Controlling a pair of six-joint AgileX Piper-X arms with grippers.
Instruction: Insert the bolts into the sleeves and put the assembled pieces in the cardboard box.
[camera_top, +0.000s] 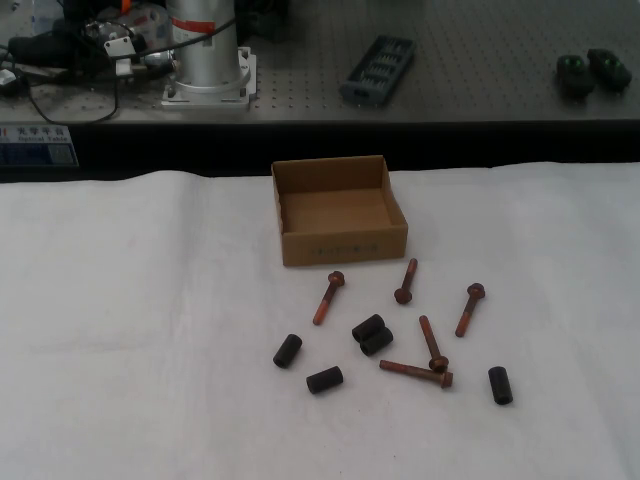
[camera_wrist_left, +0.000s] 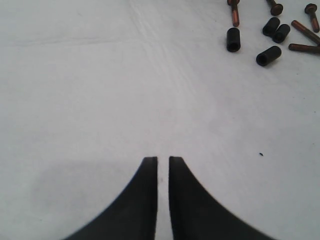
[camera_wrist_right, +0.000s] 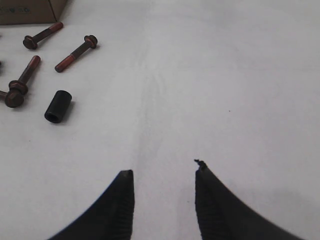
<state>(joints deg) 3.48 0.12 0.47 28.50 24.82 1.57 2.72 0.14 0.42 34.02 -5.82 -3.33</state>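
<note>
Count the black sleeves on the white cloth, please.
5. The left sleeve lies alone; the front sleeve is nearest the camera; two middle sleeves touch side by side; the right sleeve lies apart. None seems hidden.

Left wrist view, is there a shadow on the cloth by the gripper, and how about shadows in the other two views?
Left wrist view: a soft grey shadow lies on the white cloth beside the left gripper. Right wrist view: the sleeve casts a faint, short shadow. High view: light looks even, with hardly any shadow under the bolts.
</note>
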